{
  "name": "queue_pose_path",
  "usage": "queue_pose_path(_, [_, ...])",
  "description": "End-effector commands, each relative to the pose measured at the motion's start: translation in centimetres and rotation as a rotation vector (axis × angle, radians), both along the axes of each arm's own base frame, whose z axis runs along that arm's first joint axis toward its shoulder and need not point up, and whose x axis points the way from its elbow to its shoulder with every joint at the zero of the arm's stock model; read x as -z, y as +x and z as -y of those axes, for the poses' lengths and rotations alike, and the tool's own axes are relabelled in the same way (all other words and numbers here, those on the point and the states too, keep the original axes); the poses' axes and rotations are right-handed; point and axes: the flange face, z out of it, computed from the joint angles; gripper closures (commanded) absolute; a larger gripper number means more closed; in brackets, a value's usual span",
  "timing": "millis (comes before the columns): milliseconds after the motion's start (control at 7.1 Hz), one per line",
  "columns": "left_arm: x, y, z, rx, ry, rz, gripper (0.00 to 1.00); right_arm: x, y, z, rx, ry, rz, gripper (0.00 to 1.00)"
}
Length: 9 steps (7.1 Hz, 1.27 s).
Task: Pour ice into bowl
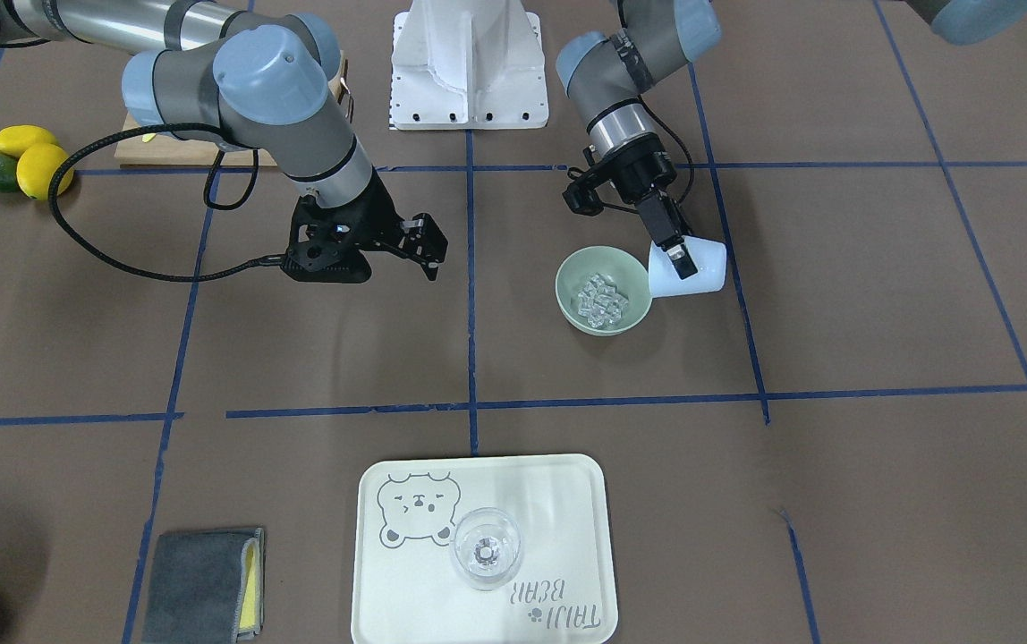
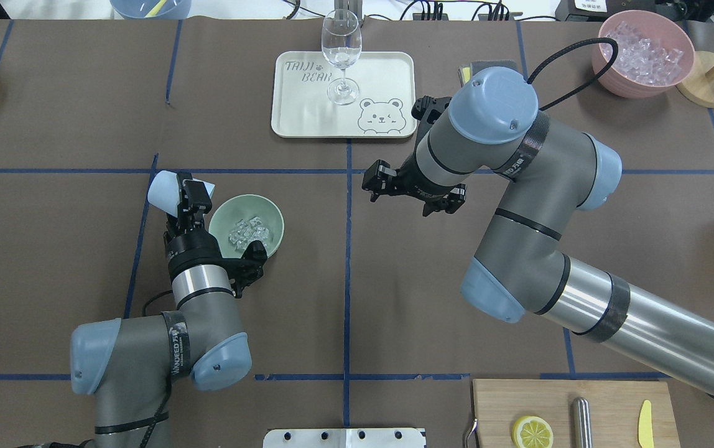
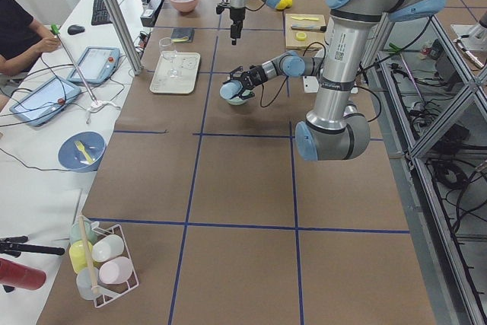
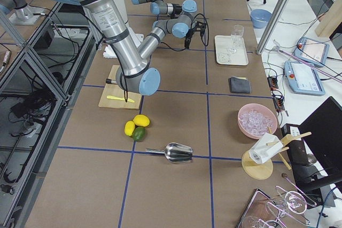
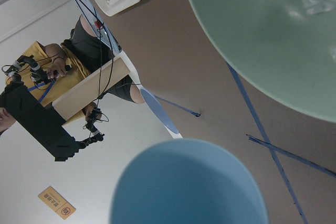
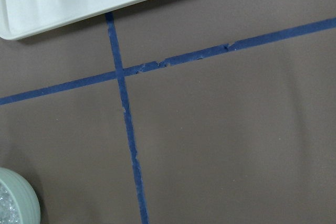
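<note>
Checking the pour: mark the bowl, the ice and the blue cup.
bowl [image 1: 587, 264]: exterior front-facing view, bare inner wall.
ice [image 1: 601, 298]: exterior front-facing view, middle of the heap.
blue cup [image 1: 708, 268]: exterior front-facing view, its side wall.

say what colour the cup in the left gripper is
Light blue; the cup shows it best in the left wrist view.

The counter [image 1: 880, 286] is dull brown, crossed by a grid of blue tape. The bowl [image 1: 568, 288] is pale sage green, the ice [image 1: 600, 299] in it clear and glassy, the cup [image 1: 706, 271] light blue. The tray [image 1: 563, 494] is cream with a grey bear outline and lettering.
</note>
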Motion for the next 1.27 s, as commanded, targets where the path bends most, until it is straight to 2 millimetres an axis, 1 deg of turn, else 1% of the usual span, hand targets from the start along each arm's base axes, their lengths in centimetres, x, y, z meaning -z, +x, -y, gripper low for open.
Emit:
queue_pose_path(0, [0.5, -0.1, 0.1, 0.01, 0.007, -0.037, 1.0, 0.0, 0.0, 0.0, 0.002, -0.001, 0.001, 0.0])
queue_pose_path(141, [1.0, -0.2, 0.1, 0.046, 0.026, -0.155, 1.0, 0.1, 0.2, 0.2, 0.0, -0.002, 0.004, 0.0])
queue_pose_path(282, [1.1, 0.0, 0.2, 0.069, 0.036, -0.231, 1.0, 0.0, 0.3, 0.2, -0.001, -0.003, 0.002, 0.0])
queue_pose_path(563, [0.9, -0.2, 0.3, 0.124, 0.059, -0.409, 1.0, 0.0, 0.3, 0.2, -0.001, -0.003, 0.002, 0.0])
queue_pose_path(845, [0.9, -0.8, 0.2, 0.169, 0.068, -0.543, 1.0, 0.0, 0.4, 0.4, -0.004, -0.003, 0.002, 0.0])
queue_pose_path(985, [1.3, -1.2, 0.3, 0.219, 0.075, -0.657, 1.0, 0.1, 0.4, 0.4, -0.004, -0.002, 0.004, 0.0])
queue_pose_path(1126, [1.2, -1.2, 0.1, 0.247, 0.013, -0.737, 1.0, 0.1, 0.4, 0.4, -0.004, -0.002, 0.004, 0.0])
